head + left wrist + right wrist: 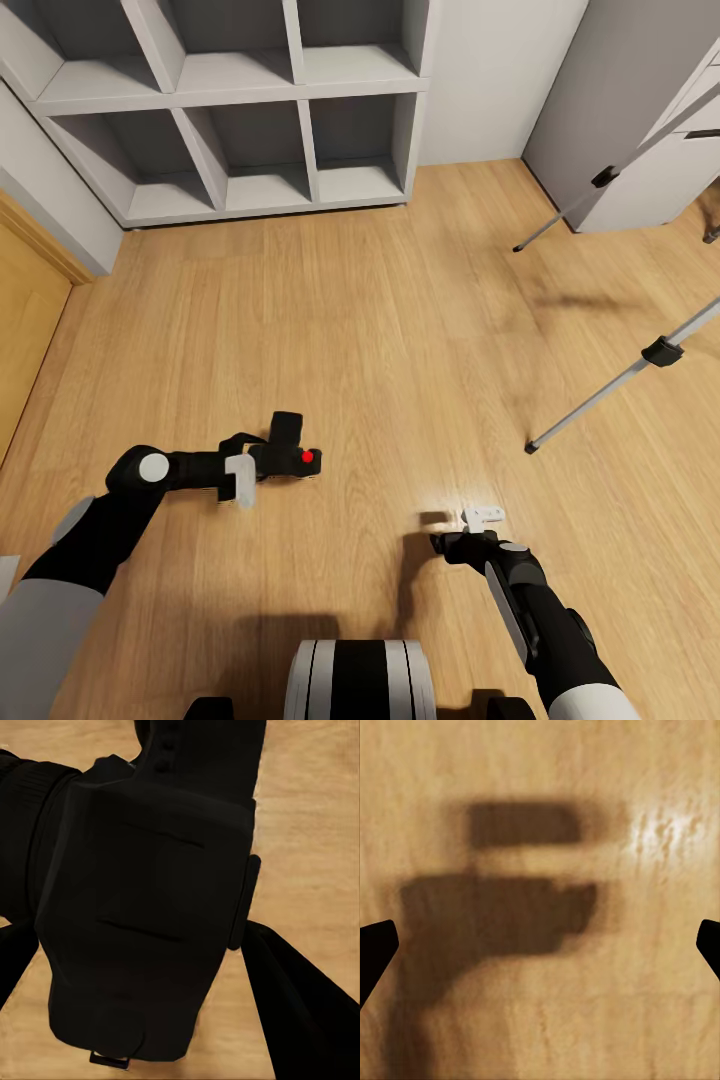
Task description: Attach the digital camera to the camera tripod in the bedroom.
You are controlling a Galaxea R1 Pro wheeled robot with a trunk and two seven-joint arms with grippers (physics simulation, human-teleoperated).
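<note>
Your left gripper point(275, 462) has hold of the digital camera point(291, 450), its fingers closed against the black body, and carries it above the plank floor point(380, 300) on the near left, the red button facing right. From the left wrist the digital camera point(142, 907) sits right up against the lens, a dark block with a black finger point(300, 1005) at either side pressing on it. Your right gripper point(468, 528) hangs on the near right over bare floor, its fingers spread wide and holding nothing; in the right wrist view each black fingertip point(375, 952) sits at an opposite edge, and the arm's shadow point(495, 915) lies on the wood between them. The camera tripod point(640, 365) stands on the far right, well apart from both grippers, with two silver legs slanting down to black feet on the floor. Grey cubby shelves point(250, 120) stand against the far wall, and a wooden door point(25, 310) edges in on the left.
</note>
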